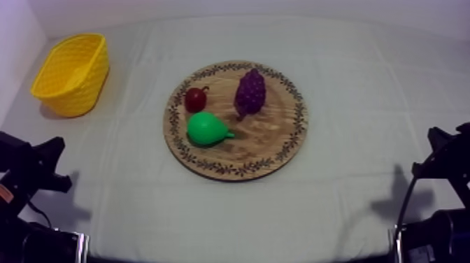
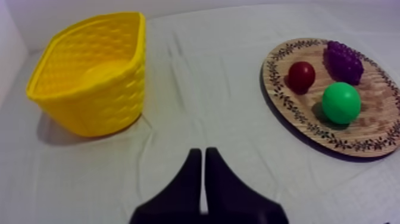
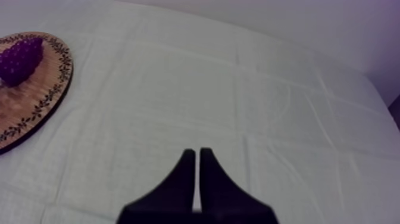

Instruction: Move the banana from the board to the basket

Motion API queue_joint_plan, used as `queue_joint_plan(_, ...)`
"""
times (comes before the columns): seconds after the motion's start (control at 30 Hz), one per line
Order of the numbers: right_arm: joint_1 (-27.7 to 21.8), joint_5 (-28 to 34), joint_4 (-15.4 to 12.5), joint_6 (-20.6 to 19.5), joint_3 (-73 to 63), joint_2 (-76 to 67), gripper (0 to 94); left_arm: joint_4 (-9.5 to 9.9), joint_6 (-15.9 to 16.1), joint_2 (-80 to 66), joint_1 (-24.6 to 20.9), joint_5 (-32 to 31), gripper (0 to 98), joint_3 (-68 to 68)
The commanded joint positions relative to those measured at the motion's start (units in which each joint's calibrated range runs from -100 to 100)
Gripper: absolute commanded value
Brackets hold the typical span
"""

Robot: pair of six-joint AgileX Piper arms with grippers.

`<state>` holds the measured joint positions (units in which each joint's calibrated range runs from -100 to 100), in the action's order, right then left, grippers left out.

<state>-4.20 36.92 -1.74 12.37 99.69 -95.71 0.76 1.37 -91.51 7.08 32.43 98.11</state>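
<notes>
The round wooden board [image 1: 280, 150] lies mid-table and carries a green pear [image 1: 206, 129], a purple bunch of grapes [image 1: 250, 91] and a small red fruit [image 1: 195, 98]. The yellow basket [image 1: 71, 73] stands at the far left, upright. My left gripper [image 2: 203, 151] hovers over bare cloth in front of the basket [image 2: 89, 77], its fingers together as a narrow wedge. My right gripper [image 3: 197, 151] is likewise shut on nothing over cloth, right of the board's rim [image 3: 56, 89], with the grapes [image 3: 21, 59] beyond.
My left arm [image 1: 31, 164] sits low at the table's left edge, my right arm [image 1: 444, 161] low at the right edge. A pale wall rises behind the basket. Grey-white cloth spreads in front of the board and to its right.
</notes>
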Motion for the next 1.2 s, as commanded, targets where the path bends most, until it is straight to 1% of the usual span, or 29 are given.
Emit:
queue_joint_plan(0.0, 0.0, 0.0, 0.0, 0.0, 0.0, 0.0, 0.6, 0.67, -0.9, -2.6, -0.1, 0.0, 0.1, 0.9)
queue_joint_plan(0.07, 0.0, 0.0, 0.0, 0.0, 0.0, 0.0, 0.6, 0.97, -0.9, -3.8, 0.0, 0.0, 0.1, 1.3)
queue_joint_plan(0.13, 0.0, 0.0, 0.0, 0.0, 0.0, 0.0, 0.6, 1.12, -1.6, -5.0, 0.2, 0.3, 0.1, 1.4)
queue_joint_plan(0.2, 0.0, 0.0, 0.0, 0.0, 0.0, 0.0, 0.6, 1.21, -3.6, -6.6, 0.6, 0.1, 0.1, 1.5)
queue_joint_plan(0.37, 0.0, 0.0, 0.0, 0.0, 0.0, 0.0, 0.6, 1.33, -10.2, -8.2, 1.4, -0.1, 0.1, 1.6)
queue_joint_plan(0.47, 0.0, 0.0, 0.0, 0.0, 0.0, 0.0, 0.6, 1.35, -12.1, -8.4, 1.5, -0.2, 0.1, 1.7)
queue_joint_plan(1.17, 0.0, 0.0, 0.0, 0.0, 0.0, 0.0, 0.6, 1.36, -12.3, -8.5, 1.6, -0.2, 0.1, 1.7)
